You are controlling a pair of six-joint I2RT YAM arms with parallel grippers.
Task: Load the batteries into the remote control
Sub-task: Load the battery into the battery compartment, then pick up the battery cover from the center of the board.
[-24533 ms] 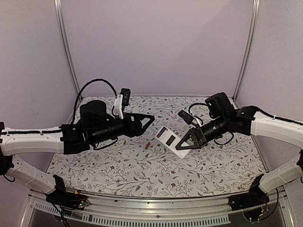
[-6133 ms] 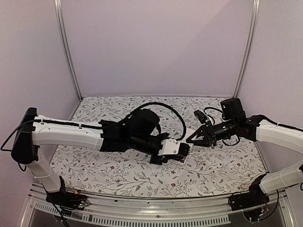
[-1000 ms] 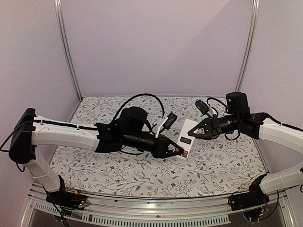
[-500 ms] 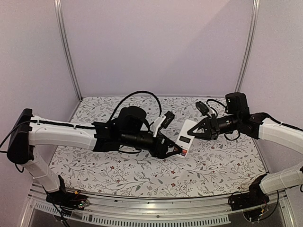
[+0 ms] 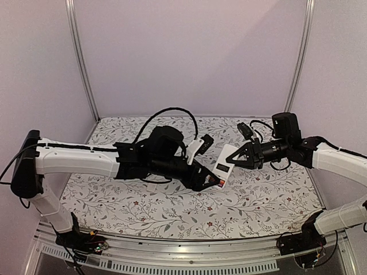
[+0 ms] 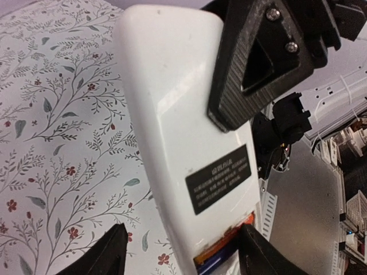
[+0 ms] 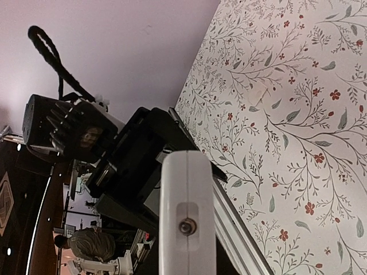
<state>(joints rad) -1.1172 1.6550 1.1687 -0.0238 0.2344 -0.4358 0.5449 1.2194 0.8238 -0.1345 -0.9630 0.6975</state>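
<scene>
The remote control (image 5: 225, 166) is held off the table, its white back with a black label (image 6: 218, 179) facing up. My right gripper (image 5: 234, 156) is shut on its upper end; one of its black fingers (image 6: 258, 63) shows in the left wrist view. The right wrist view shows the remote (image 7: 186, 212) end-on. An orange battery (image 6: 229, 249) lies in the open recess at the remote's lower end, with a dark blue strip beside it; I cannot tell whether that is a second battery. My left gripper (image 6: 183, 255) is open, its fingers either side of that end.
The table (image 5: 155, 209) has a floral cloth. Both arms meet above its middle right. The metal front rail (image 5: 183, 252) runs along the near edge. Purple walls and two upright posts (image 5: 80, 57) close the back.
In the last second my left gripper has edged up and right against the remote's lower end. The remote has shifted slightly left in the right gripper.
</scene>
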